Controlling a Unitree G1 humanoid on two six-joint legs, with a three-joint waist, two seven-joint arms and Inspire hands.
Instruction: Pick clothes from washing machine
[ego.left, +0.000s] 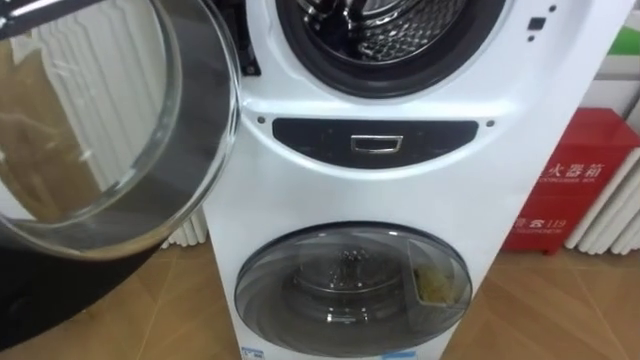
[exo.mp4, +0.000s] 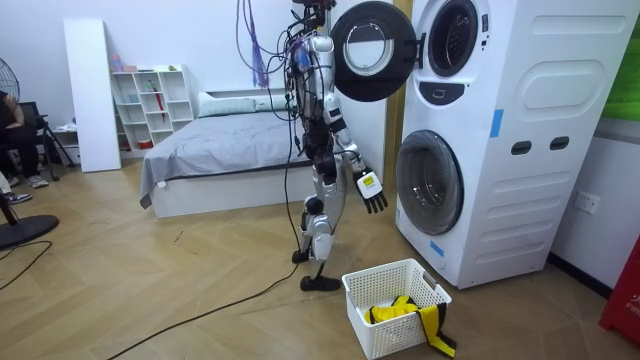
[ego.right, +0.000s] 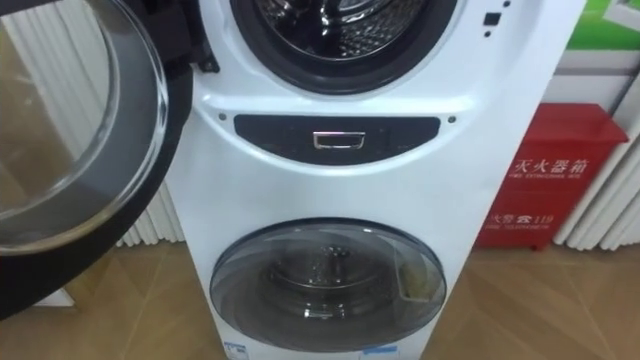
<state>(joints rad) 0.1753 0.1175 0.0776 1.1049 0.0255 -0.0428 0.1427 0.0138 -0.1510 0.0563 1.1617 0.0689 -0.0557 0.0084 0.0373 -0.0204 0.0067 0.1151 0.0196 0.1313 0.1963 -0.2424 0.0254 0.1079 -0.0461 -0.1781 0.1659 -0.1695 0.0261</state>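
White washing machine (ego.left: 350, 195), blk door (ego.left: 60, 295), red box (ego.left: 575, 180), white basket (exo.mp4: 385, 335), yellow clothes (exo.mp4: 392, 311)

Home bedroom, bed (exo.mp4: 215, 140), bookshelf (exo.mp4: 152, 105), stacked washing machine (exo.mp4: 525, 200)

The washer (ego.left: 300, 180) presented a smooth glossy white casing, the drum (ego.left: 400, 30) bright perforated metal, the door (ego.left: 100, 130) clear glass in a glossy black rim, the floor (ego.left: 560, 310) satin wood, the basket (exo.mp4: 395, 300) white plastic.
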